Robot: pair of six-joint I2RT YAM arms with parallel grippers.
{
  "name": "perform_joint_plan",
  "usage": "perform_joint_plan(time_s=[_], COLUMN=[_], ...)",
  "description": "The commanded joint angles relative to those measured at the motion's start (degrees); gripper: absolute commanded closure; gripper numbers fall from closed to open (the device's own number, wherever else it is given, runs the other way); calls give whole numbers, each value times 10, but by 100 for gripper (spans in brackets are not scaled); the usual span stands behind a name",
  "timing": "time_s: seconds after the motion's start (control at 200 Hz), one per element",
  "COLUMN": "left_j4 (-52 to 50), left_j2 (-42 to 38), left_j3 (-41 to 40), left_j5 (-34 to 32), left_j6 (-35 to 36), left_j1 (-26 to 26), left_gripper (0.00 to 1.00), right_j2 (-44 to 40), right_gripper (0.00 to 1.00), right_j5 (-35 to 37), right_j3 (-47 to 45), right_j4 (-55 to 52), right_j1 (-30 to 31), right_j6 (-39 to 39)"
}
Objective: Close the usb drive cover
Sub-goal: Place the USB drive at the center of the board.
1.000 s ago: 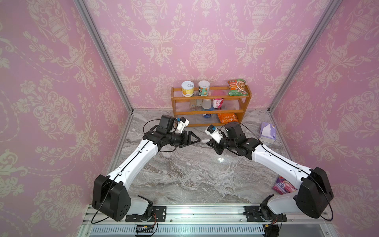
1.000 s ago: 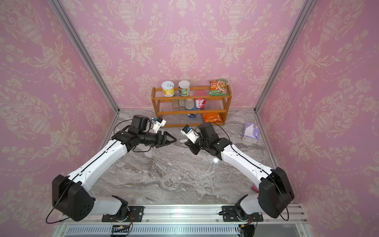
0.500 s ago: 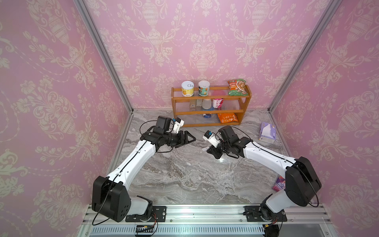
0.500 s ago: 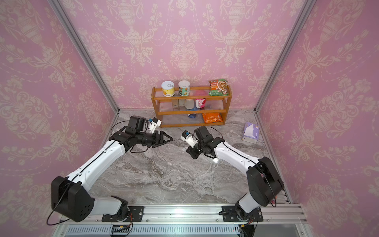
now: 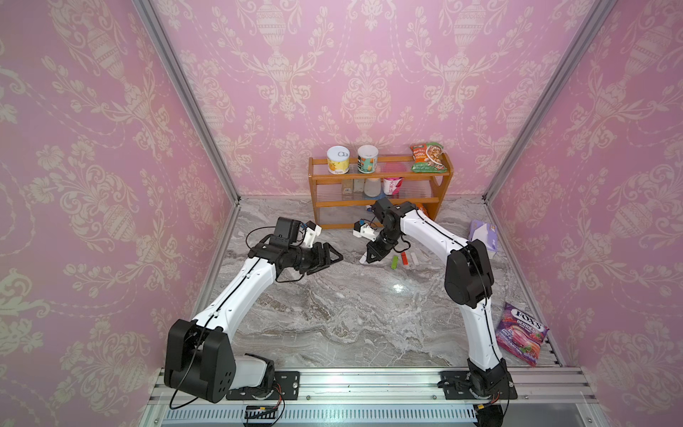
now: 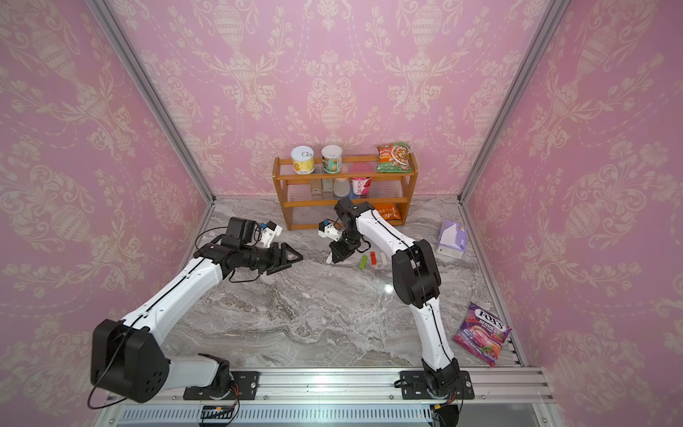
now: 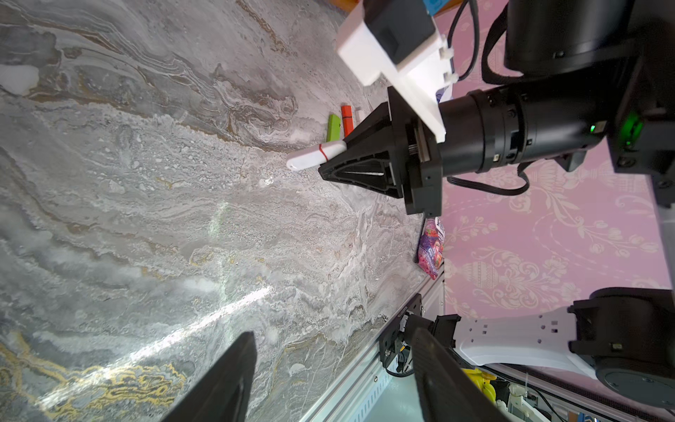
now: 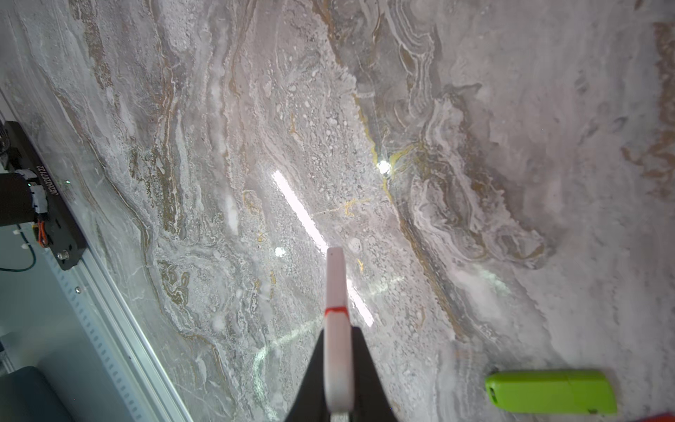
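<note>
A white usb drive (image 8: pixel 336 292) with a thin red ring is pinched in my right gripper (image 8: pixel 338 330), which is shut on its rear half. Its rounded front end sticks out past the jaws, and no metal plug shows. In both top views the drive (image 5: pixel 364 260) (image 6: pixel 329 260) hangs low over the marble, pointing at my left gripper (image 5: pixel 334 257) (image 6: pixel 295 256). That gripper is open and empty, a short gap away. In the left wrist view the drive (image 7: pixel 314 156) juts from the right gripper (image 7: pixel 338 160), far ahead of my left gripper (image 7: pixel 332 365).
A green drive (image 5: pixel 395 261), a red one (image 5: pixel 404 258) and a small white one (image 5: pixel 414 257) lie beside the right gripper. A wooden shelf (image 5: pixel 380 183) with cans and snacks stands at the back. A tissue pack (image 5: pixel 482 234) and a candy bag (image 5: pixel 519 332) lie at the right.
The right arm has folded up with its elbow raised, and its gripper has come down with the drive. The left gripper has drawn back slightly to the left, still open.
</note>
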Motion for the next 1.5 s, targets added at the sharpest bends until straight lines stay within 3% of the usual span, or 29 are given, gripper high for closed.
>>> perform_joint_plan(time_s=[0.0, 0.31, 0.705, 0.81, 0.93, 1.02, 1.251, 1.351, 1.446, 1.476, 1.496], left_j4=[-2, 8, -20, -19, -11, -6, -6, -16, -23, -24, -23], left_j2=[-28, -32, -31, -34, -34, -33, -36, -35, -34, -38, -42], left_j3=[-13, -12, 16, 13, 9, 8, 10, 20, 34, 37, 37], left_j5=[18, 30, -9, -14, -18, -20, -39, -85, -177, -217, -243], left_j6=[19, 4, 0, -6, -16, -21, -23, -16, -12, -12, -10], left_j1=[17, 23, 22, 22, 22, 22, 22, 22, 23, 25, 25], left_gripper=[30, 30, 30, 31, 30, 30, 30, 30, 30, 30, 29], right_j2=[53, 136, 207, 187, 157, 142, 65, -2, -87, -118, -139], right_gripper=[100, 100, 98, 90, 70, 63, 63, 63, 61, 59, 50], right_j5=[-26, -87, -58, -42, -20, -19, -13, -22, -28, -29, -28], right_j3=[67, 133, 148, 118, 94, 91, 31, -32, -117, -149, -171], right_j4=[-177, -252, -231, -177, -112, -82, 15, 70, 137, 165, 183], right_j1=[-20, -70, -75, -77, -79, -82, -81, -74, -68, -67, -67], right_j6=[-38, -77, -59, -35, -8, 7, 39, 49, 57, 62, 64])
